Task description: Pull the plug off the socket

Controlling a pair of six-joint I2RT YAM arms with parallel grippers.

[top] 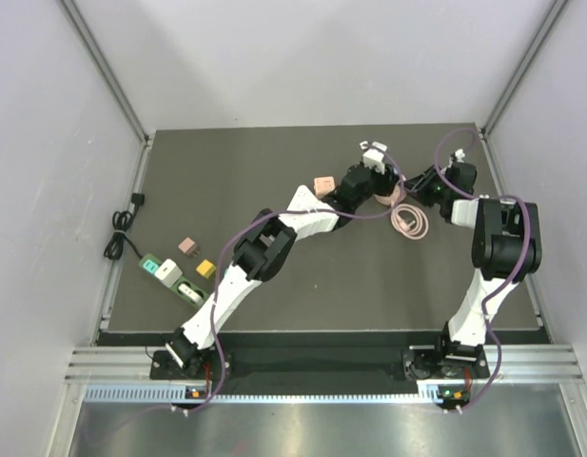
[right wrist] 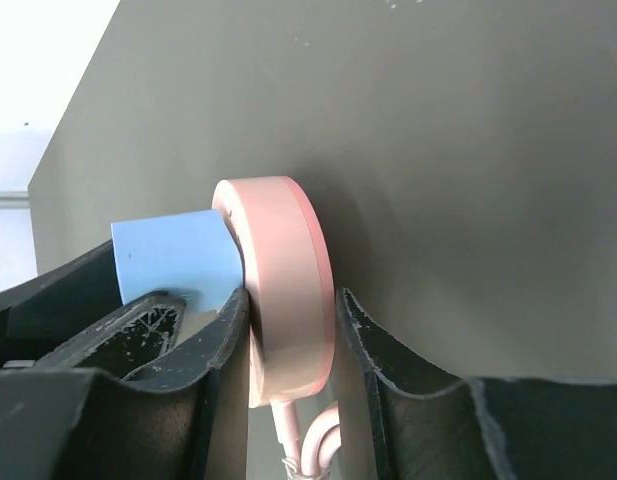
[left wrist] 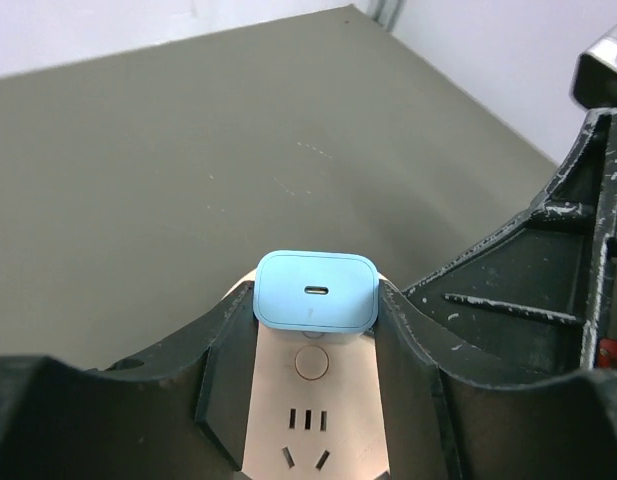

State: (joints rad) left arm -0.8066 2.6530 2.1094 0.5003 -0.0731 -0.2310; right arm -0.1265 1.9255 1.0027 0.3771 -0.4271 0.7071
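Note:
A light blue plug (left wrist: pixel 316 290) with a small slot port sits in the round pink socket (left wrist: pixel 308 400), above the socket's button and pin holes. My left gripper (left wrist: pixel 316 297) is shut on the plug, one finger pressed against each of its sides. In the right wrist view the pink socket (right wrist: pixel 286 285) stands edge-on between the fingers of my right gripper (right wrist: pixel 293 300), which is shut on it. The blue plug (right wrist: pixel 173 258) sticks out to the left there. The socket's pink cable (top: pixel 408 222) lies coiled on the mat. Both grippers meet at the back right of the mat (top: pixel 393 188).
A pink adapter (top: pixel 322 185) lies just left of the left arm's wrist. At the mat's left edge lies a power strip (top: pixel 169 276) with a black cord (top: pixel 122 228). Beside it are a small pink block (top: pixel 188 246) and a yellow block (top: pixel 205 268). Walls enclose the table.

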